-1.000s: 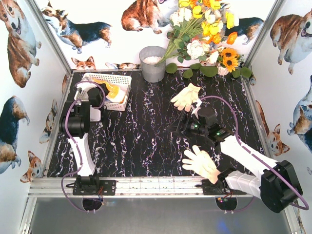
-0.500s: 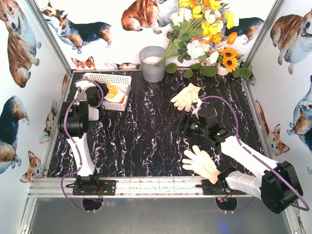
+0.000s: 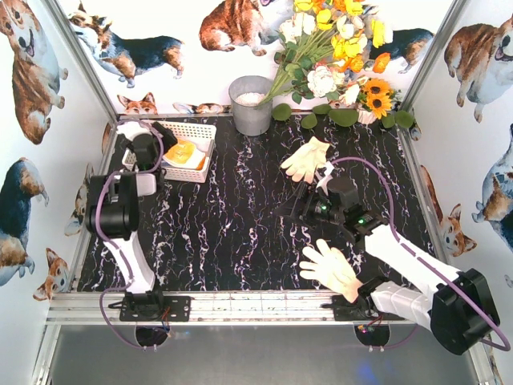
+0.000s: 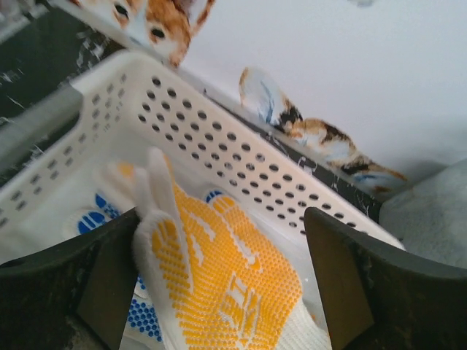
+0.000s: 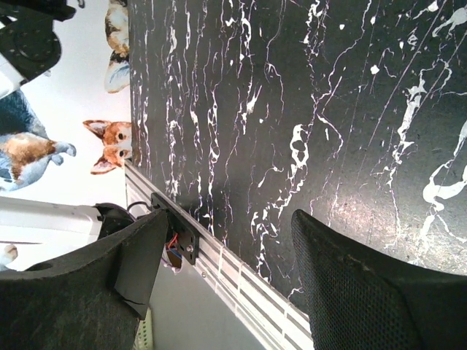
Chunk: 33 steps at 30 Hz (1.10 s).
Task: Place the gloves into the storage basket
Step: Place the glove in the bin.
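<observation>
The white storage basket stands at the table's back left. A yellow-dotted glove lies inside it on top of a blue-dotted glove. My left gripper hovers over the basket's left part, open. In the left wrist view the yellow glove lies loose between the spread fingers, inside the lattice wall. A cream glove rests on the table at back centre-right. Another pale glove lies near the front rail. My right gripper is open and empty between those two.
A grey metal bucket stands at the back centre next to a bunch of artificial flowers. The aluminium front rail carries both arm bases. Corgi-printed walls close in the left, back and right sides.
My left gripper went from shut to open and let go of the yellow glove in the basket, its arm shifting a little left and up. The right arm has not moved.
</observation>
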{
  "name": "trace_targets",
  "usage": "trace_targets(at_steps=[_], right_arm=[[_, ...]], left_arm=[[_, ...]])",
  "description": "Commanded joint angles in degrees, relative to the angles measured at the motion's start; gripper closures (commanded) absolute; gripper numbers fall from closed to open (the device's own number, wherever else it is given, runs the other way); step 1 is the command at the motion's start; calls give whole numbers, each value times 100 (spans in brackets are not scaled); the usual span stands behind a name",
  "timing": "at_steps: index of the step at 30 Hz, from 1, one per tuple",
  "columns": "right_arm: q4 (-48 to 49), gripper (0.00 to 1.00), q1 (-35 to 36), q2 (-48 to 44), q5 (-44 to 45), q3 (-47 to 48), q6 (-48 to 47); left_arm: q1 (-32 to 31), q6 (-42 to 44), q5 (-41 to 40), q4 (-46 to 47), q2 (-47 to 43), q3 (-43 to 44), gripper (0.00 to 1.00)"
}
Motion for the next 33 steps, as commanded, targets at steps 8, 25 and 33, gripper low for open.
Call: trace_targets(at_steps=[8, 25, 33], right_arm=[[-669, 28, -187, -498, 484, 495, -871], [-2845, 29, -1176, -690, 1376, 1107, -1621], [-3903, 30, -1893, -272, 1762, 958, -1372]], left_arm=[[138, 948, -606, -1793, -1707, 121, 16], [-46, 806, 949, -4232, -1296, 1144, 34], [-649, 742, 1045, -5136, -2916, 401, 27]])
